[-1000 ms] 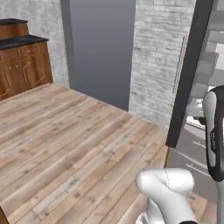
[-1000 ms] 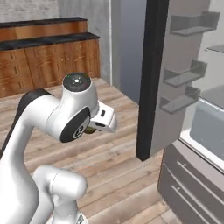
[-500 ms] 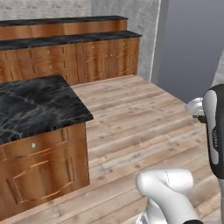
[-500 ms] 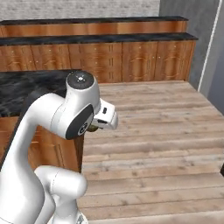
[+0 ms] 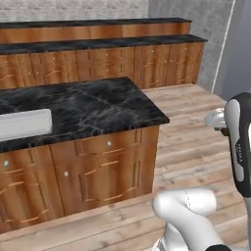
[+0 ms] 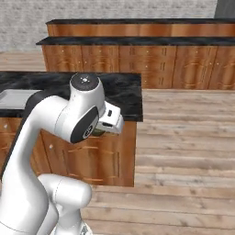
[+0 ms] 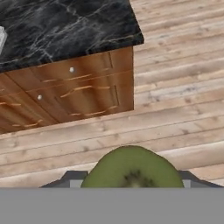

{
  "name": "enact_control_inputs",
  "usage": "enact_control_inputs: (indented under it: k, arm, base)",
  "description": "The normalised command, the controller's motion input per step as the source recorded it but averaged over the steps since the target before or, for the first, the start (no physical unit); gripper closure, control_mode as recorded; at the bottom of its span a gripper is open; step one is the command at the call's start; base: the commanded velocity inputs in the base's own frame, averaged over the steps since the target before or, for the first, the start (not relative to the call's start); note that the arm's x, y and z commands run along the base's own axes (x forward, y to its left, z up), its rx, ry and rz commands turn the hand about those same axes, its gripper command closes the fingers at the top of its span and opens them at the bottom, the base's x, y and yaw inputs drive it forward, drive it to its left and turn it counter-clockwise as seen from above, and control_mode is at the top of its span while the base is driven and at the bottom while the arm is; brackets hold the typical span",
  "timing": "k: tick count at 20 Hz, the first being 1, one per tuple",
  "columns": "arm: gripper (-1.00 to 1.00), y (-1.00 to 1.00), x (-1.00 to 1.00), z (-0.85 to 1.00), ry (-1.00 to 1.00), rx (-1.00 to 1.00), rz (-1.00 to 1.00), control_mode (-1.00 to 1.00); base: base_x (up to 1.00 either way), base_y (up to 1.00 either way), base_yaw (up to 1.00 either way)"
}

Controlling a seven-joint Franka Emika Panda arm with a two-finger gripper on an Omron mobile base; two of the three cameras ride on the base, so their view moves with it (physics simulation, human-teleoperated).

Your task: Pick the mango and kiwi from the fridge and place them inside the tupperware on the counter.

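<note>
Pincer (image 7: 131,186) grips round olive-green kiwi (image 7: 132,168) above plank floor (image 7: 175,100) beside veined marble counter (image 7: 65,30).

Even flat rendered light, faint shadows, no glare, soft low-resolution blur throughout

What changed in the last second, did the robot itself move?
Yes: its base turned away from the fridge, so the views now face the counter with the tupperware. The things themselves did not move. The end effector stayed closed on the kiwi, and the arm kept its pose.

Tupperware (image 5: 24,123) on the counter (image 5: 98,105), long 2-tiered back counter (image 5: 98,37) behind it.
</note>
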Motion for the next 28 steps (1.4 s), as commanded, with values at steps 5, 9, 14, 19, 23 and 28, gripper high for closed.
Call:
enact_control_inputs:
  k: [5,9,14,19,23,28]
  arm:
    - [1.0,0.0,0.0,0.0,0.0,0.0,0.0,1.0]
    - [1.0,0.0,0.0,0.0,0.0,0.0,0.0,1.0]
    - [1.0,0.0,0.0,0.0,0.0,0.0,0.0,1.0]
    - [1.0,0.0,0.0,0.0,0.0,0.0,0.0,1.0]
    - [1.0,0.0,0.0,0.0,0.0,0.0,0.0,1.0]
    - [1.0,0.11,0.1,-0.07,0.15,-0.05,0.05,-1.0]
  base:
    - [0.57,1.0,0.1]
    - [0.76,1.0,0.01]
    - [0.61,1.0,0.05]
    - [0.89,0.95,0.02]
    - [0.62,0.71,0.14]
    - [0.34,0.51,0.27]
